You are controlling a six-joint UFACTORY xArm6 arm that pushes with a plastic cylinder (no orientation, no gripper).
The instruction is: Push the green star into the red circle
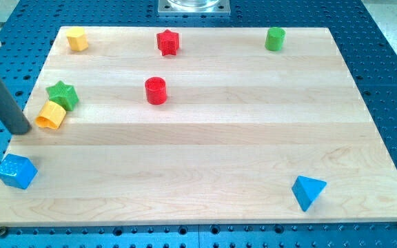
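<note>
A pale wooden worktop (205, 165) is being shown lying on a blue perforated base, with a metal mount at the view's top. The green star (63, 94) is being kept near the view's left edge, touching the yellow cylinder (50, 114) lying just below it. The red circle (156, 90) is standing apart to the star's right, roughly level with it. My tip (21, 129) is being held at the worktop's left edge, just left of the yellow cylinder and lower-left of the star; this placement is judged to be behind the star for a rightward push, though the cylinder is likely being caught too. No hand is fitted, so no hand state can be told. Elsewhere a yellow block (77, 39), red star (167, 42), green cylinder (275, 38), blue cube (16, 171) and blue wedge (308, 191) are being left well apart. No writing or brand is being seen
</note>
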